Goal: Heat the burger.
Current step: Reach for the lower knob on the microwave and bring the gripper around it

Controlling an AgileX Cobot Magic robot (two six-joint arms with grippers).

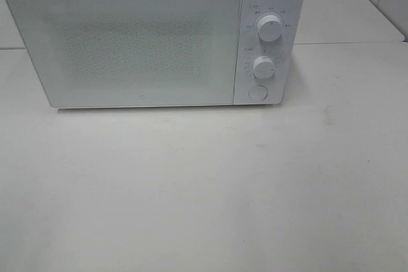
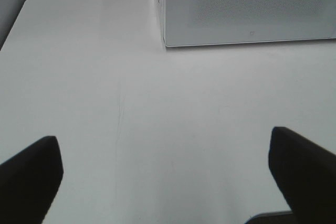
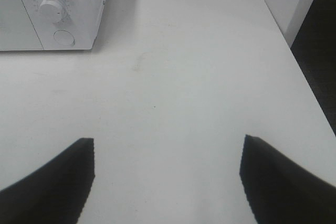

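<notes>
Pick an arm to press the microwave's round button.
Right, likely: its open fingers face the panel end of the microwave, button in its wrist view. The left sees only the door.

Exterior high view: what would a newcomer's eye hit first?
The white microwave dominates, door shut, at the back of the white table. Its right-hand panel carries an upper dial, a lower dial and, lowest, a round button. In the wrist views, the left gripper and right gripper both hang open above the table.
</notes>
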